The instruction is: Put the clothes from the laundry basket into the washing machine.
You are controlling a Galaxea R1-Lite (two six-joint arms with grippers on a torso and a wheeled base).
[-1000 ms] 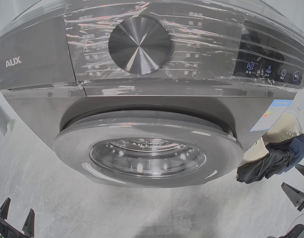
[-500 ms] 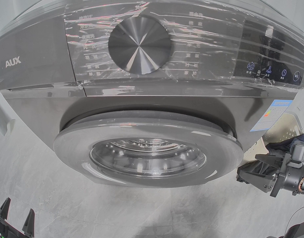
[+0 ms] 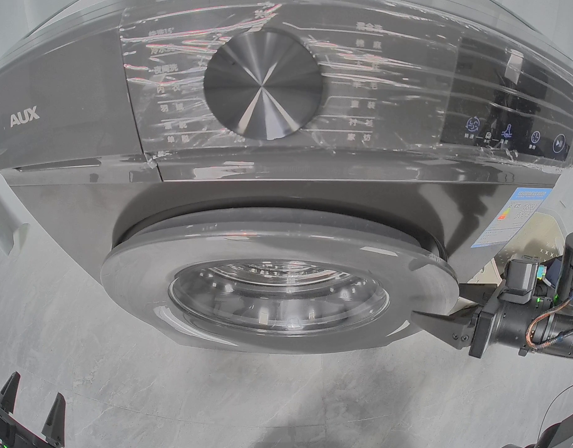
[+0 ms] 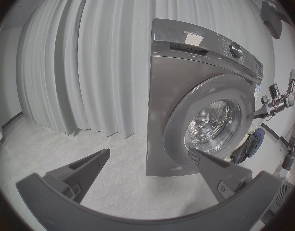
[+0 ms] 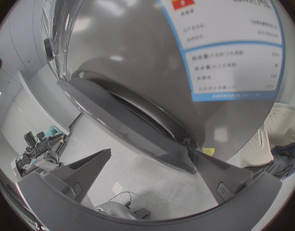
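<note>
At door rim (image 3: 433, 275); right jaws (parted)

Bright, even light leaves glare streaks on the washing machine (image 3: 336, 197); fisheye distortion bends the edges.

Washing machine (image 3: 75, 219), laundry basket (image 3: 536, 241) on floor (image 3: 174, 381)

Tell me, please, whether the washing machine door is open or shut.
Open a little: the door stands slightly away from the washing machine front, glass facing outward.
</note>
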